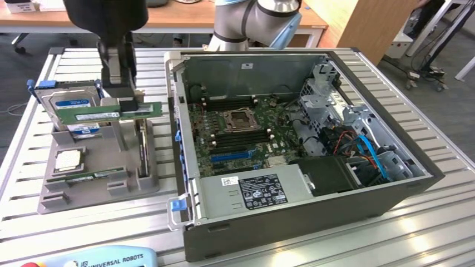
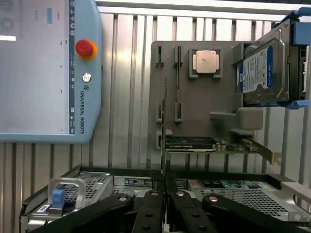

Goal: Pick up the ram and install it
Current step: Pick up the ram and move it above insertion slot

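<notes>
Slatted counter (image 1: 430, 217) below; narrowed fingers (image 1: 129, 104) pinch the ram (image 1: 85, 115) off-centre, so it could tilt and jam while being seated.

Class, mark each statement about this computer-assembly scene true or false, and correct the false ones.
1. The computer case lies open. True.
2. The ram is installed inside the case. False: it is outside the case, over the grey holder.
3. The claw is shut on the ram. True.
4. The processor chip sits inside the case. False: it rests on the grey holder.
</notes>
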`<control>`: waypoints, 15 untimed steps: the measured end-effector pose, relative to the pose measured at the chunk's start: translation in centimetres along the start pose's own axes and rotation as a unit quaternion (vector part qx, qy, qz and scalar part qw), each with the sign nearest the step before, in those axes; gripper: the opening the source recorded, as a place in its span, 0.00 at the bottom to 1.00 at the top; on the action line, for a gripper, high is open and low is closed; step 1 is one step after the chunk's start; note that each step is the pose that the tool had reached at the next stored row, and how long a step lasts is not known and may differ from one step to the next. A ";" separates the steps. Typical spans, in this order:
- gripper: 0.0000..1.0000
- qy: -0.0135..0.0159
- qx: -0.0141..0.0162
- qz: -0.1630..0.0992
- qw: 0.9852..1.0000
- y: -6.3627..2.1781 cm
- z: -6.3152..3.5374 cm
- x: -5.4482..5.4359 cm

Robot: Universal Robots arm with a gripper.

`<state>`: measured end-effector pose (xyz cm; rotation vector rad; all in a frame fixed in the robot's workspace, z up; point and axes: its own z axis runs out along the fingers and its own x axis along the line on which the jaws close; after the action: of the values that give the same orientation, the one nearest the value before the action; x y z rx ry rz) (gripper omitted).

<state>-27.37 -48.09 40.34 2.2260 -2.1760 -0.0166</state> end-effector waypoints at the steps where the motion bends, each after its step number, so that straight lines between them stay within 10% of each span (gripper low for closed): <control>1: 0.12 0.000 0.000 0.000 1.000 -0.25 -0.01 0.0; 11: 0.12 0.000 0.000 -0.001 1.000 -2.81 -0.08 0.0; 15: 0.12 0.000 0.000 -0.001 1.000 -6.51 -0.18 0.0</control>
<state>-20.86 -47.94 40.34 2.2275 -2.1745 -0.0166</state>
